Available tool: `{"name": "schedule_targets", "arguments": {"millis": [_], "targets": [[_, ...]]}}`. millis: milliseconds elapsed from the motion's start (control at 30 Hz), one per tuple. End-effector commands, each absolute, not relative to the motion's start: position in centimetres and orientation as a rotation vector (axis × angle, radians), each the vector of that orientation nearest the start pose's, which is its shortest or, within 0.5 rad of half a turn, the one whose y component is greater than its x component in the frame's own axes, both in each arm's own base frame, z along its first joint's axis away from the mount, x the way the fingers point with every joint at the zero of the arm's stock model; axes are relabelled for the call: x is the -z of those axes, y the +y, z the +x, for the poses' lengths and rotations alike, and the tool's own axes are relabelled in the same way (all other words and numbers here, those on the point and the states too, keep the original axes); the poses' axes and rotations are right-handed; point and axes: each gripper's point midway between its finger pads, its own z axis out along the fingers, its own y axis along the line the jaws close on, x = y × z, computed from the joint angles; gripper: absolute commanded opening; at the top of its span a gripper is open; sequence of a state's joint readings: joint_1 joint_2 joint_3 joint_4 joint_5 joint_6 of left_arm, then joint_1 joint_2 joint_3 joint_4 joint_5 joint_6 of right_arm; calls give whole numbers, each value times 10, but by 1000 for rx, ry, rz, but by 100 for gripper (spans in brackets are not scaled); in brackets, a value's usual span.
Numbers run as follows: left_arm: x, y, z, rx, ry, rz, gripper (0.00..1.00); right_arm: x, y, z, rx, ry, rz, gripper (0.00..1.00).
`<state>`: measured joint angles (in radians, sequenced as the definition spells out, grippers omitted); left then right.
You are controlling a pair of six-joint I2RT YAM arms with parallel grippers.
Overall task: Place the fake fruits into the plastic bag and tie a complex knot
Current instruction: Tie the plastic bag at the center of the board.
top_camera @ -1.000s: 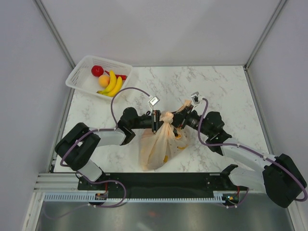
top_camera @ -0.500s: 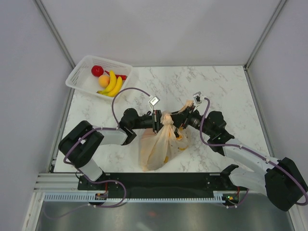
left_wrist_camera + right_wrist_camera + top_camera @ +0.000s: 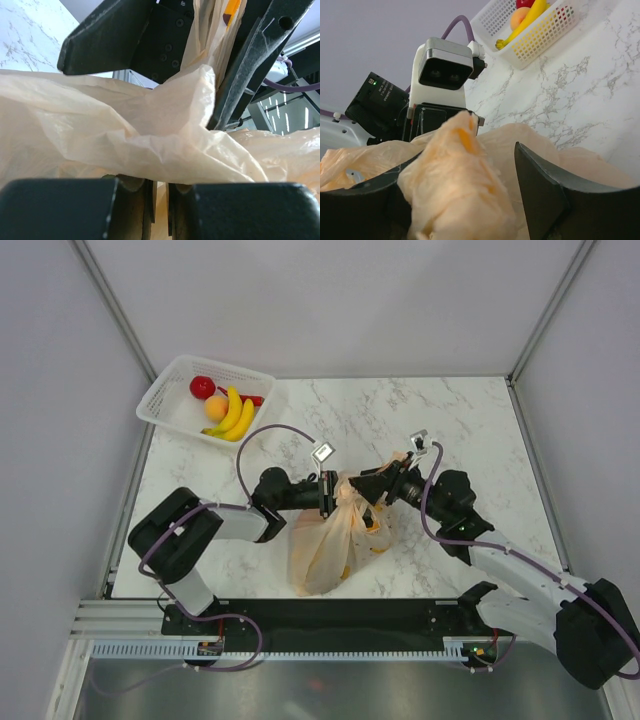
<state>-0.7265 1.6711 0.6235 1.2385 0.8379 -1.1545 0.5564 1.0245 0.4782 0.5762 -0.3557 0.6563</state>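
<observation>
Since a second ago the right gripper (image 3: 373, 486) has moved back a little from the plastic bag (image 3: 325, 545) toward three o'clock. Its jaws have gone from narrow to wide, and the bunched top (image 3: 455, 170) of the bag stands loose between them. The left gripper (image 3: 327, 496) reaches in from nine o'clock, its narrow jaws pinching a fold of the bag just under the bunched top. The bag rests on the table (image 3: 460, 420) toward the six o'clock edge. The red apple (image 3: 202, 387), peach (image 3: 216, 406) and bananas (image 3: 236, 414) lie in the white basket (image 3: 168, 392) at ten o'clock, well apart from the bag.
</observation>
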Motion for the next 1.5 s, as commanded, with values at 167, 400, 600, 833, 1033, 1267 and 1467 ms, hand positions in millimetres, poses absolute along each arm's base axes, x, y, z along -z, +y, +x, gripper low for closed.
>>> {"name": "schedule_targets", "arguments": {"millis": [167,400,600,833,1033,1267,1467], "targets": [[-220,-375,183,2042,1695,505,16,-254,245,263,-1139,1629,-202,75],[-222,-374,182,2044,1689,508,16,-265,234,266,-1096,1616,-188,86],[-224,-375,182,2046,1686,510,16,-267,229,268,-1061,1626,-179,88],[-225,-376,182,2050,1686,510,16,-269,212,279,-968,1654,-101,89],[-224,-377,182,2051,1688,511,16,-277,198,282,-904,1651,-85,90],[-223,-378,182,2053,1692,503,16,-278,192,284,-870,1655,-84,90],[-222,-378,181,2052,1698,505,16,-302,175,284,-739,1657,-124,90]]}}
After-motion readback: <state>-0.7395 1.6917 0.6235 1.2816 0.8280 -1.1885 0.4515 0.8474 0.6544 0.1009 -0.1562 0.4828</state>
